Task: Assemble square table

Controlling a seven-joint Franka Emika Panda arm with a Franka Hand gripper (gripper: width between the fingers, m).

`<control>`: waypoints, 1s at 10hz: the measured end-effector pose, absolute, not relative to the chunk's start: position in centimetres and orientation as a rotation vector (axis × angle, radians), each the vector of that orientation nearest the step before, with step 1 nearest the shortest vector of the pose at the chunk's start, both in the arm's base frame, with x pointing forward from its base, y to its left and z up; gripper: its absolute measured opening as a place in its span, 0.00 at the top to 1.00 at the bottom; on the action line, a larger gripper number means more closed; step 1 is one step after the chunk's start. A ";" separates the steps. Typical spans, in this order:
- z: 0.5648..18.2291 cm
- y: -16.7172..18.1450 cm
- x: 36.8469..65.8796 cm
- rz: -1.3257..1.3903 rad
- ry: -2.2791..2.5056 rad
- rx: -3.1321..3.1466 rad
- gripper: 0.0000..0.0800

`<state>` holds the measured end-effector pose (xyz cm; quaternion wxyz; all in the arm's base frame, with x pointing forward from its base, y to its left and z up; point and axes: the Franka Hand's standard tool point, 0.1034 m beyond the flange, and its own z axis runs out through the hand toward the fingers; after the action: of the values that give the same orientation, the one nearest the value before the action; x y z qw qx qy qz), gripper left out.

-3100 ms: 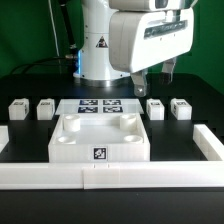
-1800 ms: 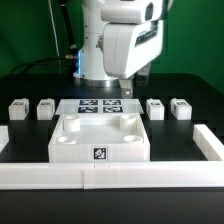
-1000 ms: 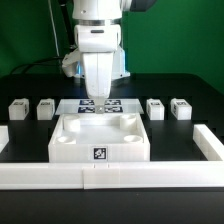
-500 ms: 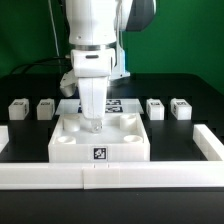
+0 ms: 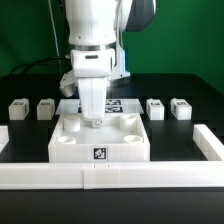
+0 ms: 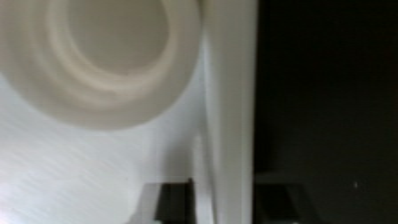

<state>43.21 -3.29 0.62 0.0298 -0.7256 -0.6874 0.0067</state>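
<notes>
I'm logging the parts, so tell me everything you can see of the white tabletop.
The tabletop is a white, plastic-looking square slab with a raised rim and round sockets in its corners. A black-white tag sits on the edge facing the exterior camera. It lies flat on the black table, between the marker board behind and the rail in front. The gripper is down at its far rim, jaws either side of it; whether they pinch it is unclear.
</notes>
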 end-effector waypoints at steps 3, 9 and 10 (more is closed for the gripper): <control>0.8 -3.3 43.5 0.007 -2.126 -2.245 0.93; 0.8 -2.6 44.0 -0.029 -2.122 -2.271 0.93; 0.6 -1.3 44.4 -0.048 -2.116 -2.274 0.93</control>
<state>44.44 -1.31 0.60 0.0175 -0.7319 -0.6810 -0.0153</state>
